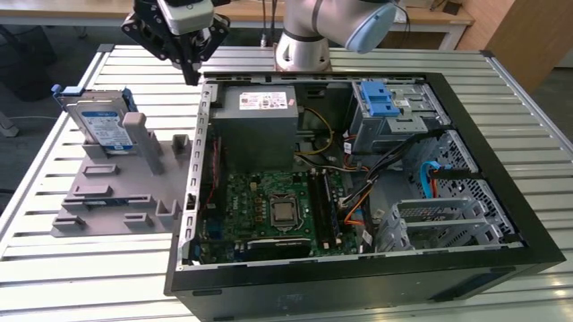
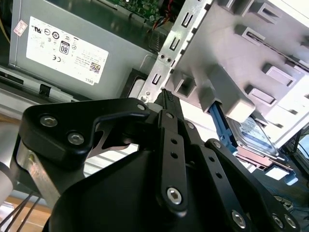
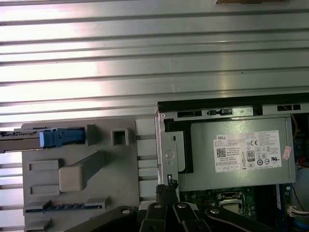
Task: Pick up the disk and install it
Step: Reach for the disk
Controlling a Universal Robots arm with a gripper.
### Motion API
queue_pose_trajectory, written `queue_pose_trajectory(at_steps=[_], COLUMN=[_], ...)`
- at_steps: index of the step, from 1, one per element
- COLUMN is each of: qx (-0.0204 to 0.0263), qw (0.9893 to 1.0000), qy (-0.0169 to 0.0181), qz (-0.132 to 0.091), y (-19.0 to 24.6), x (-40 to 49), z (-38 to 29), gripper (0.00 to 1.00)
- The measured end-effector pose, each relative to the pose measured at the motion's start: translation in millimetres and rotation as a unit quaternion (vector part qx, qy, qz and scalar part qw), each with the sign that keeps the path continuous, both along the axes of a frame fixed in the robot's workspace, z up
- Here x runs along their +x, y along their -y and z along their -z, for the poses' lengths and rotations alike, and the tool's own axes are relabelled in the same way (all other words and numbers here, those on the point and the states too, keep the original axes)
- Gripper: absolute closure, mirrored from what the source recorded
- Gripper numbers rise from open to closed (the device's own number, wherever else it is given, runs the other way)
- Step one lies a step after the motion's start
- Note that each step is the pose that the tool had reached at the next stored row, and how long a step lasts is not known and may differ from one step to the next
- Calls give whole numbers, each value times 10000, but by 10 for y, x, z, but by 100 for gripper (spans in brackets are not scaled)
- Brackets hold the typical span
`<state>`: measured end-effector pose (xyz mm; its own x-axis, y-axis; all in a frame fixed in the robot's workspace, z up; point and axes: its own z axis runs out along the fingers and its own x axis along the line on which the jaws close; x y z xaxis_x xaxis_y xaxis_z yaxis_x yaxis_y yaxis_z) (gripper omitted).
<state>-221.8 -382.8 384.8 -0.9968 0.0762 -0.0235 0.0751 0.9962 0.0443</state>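
Exterior view. Shows the tool (image 1: 190, 70) in the upper left of the frame, hanging from the arm (image 1: 309, 33) with its fingers clenched together on nothing. Places it above the far corner of the open case (image 1: 358, 282), on the exterior view's left, near the power supply (image 1: 257, 127). Finds the disk (image 1: 100, 124) at the left of the frame, on edge in the grey holder (image 1: 117, 194) on the slatted surface (image 1: 90, 282), well apart from the tool. Shows a bay (image 1: 385, 100) with a blue latch at the upper right inside the case; looks like a possible seat for the disk, though hard to confirm.

Second wrist view. Looks along the tool (image 2: 166, 99), black fingers pressed tip to tip and empty. Catches the power supply (image 2: 72, 53) beyond it on one side, and the holder (image 2: 231, 96) on the other with the disk (image 2: 256, 133) and its blue frame lodged in it.

First wrist view. Looks down past the tool (image 3: 166, 186), closed and carrying nothing, over the case wall beside the power supply (image 3: 236, 154). Shows the disk (image 3: 29, 140) edge-on at the far end of the holder (image 3: 96, 169), with the bare surface (image 3: 145, 58) beyond.

Reads as the very start of the task: no grasp made, disk not yet lifted from the holder, nothing yet installed. Leaves both the pickup and the fitting to do.
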Motion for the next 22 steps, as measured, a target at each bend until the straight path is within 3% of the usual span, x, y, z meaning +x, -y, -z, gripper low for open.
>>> queue_pose_trajectory(at_steps=[9, 22], qx=[0, 0], qw=[10000, 10000], qy=[0, -4], qz=[0, 0], y=[-12, -84], x=[-90, -320], z=[8, 23], gripper=[89, 89])
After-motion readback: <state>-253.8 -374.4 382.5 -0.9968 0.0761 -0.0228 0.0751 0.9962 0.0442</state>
